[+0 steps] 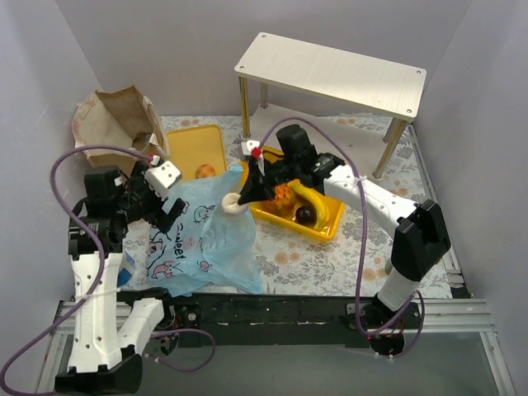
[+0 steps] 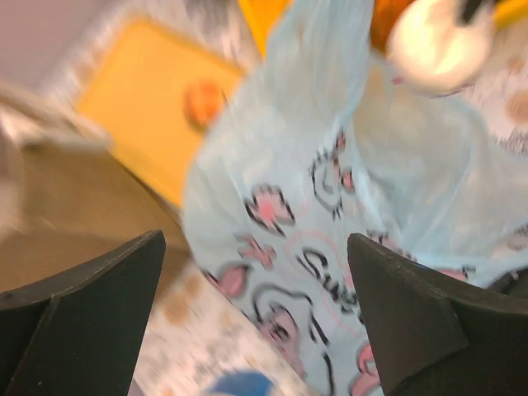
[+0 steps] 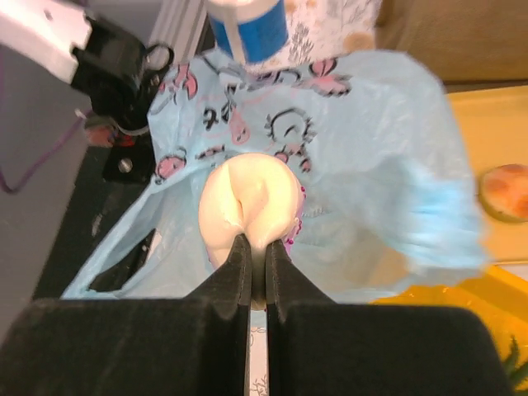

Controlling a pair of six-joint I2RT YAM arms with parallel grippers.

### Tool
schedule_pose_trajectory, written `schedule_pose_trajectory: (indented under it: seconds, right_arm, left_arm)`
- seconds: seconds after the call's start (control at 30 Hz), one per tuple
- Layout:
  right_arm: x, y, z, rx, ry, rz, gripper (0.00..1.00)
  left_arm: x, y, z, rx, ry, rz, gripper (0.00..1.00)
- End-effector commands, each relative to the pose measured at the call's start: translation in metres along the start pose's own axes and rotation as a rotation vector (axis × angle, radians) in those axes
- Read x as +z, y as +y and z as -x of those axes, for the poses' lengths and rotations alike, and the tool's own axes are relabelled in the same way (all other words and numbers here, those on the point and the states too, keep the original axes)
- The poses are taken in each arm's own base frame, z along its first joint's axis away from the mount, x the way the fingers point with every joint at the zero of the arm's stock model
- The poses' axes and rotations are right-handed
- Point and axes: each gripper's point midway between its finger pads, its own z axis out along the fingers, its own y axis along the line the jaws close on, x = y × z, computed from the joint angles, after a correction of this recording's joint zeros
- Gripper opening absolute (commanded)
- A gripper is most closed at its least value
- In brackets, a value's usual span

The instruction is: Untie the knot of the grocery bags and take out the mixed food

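Observation:
The light-blue plastic bag (image 1: 205,235) with cartoon prints is open and partly raised at the front left; it also fills the left wrist view (image 2: 330,190) and the right wrist view (image 3: 355,148). My right gripper (image 1: 244,198) is shut on a pale doughnut (image 1: 233,204), held just above the bag's upper edge; the right wrist view shows the doughnut (image 3: 247,202) pinched at its rim. My left gripper (image 1: 162,213) is open and empty over the bag's left side. The brown paper bag (image 1: 120,122) stands at the back left. A banana (image 1: 318,200), pineapple (image 1: 283,196) and dark fruit (image 1: 305,214) lie in a yellow tray (image 1: 330,227).
A second yellow tray (image 1: 191,144) at the back left holds a small orange round item (image 1: 205,172). A white low shelf table (image 1: 334,70) on gold legs stands at the back. A blue-and-white can (image 3: 246,29) lies by the bag's left edge.

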Motion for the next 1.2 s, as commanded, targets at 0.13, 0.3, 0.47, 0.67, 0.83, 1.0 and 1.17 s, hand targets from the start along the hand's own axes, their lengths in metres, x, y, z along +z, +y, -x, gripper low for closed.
schedule_pose_trajectory:
  seconds: [0.13,0.3,0.47,0.67,0.83,1.0,1.17]
  right_arm:
    - [-0.060,0.005,0.092,0.348,-0.121,0.242,0.01]
    - [-0.075,-0.008,0.108,0.318,-0.126,0.150,0.01]
    - [-0.085,-0.011,0.108,0.417,-0.140,0.093,0.01]
    - [-0.093,-0.032,0.103,0.500,-0.170,0.025,0.01]
    - [-0.093,-0.033,0.103,0.509,-0.182,0.034,0.01]
    - [-0.100,-0.032,0.102,0.511,-0.186,0.045,0.01]
    - [-0.106,-0.035,0.100,0.524,-0.190,0.055,0.01]
  left_arm:
    - [-0.035,0.007,0.133,0.373,-0.513,-0.014,0.78]
    - [-0.027,-0.005,0.161,0.524,-0.629,-0.178,0.75]
    - [-0.009,-0.026,0.173,0.418,-0.571,-0.230,0.63]
    - [0.027,-0.067,0.196,0.459,-0.540,-0.277,0.64]
    - [0.038,-0.079,0.211,0.652,-0.531,-0.271,0.64]
    - [0.052,-0.087,0.193,0.754,-0.474,-0.282,0.58]
    - [0.072,-0.087,0.182,0.867,-0.450,-0.198,0.53]
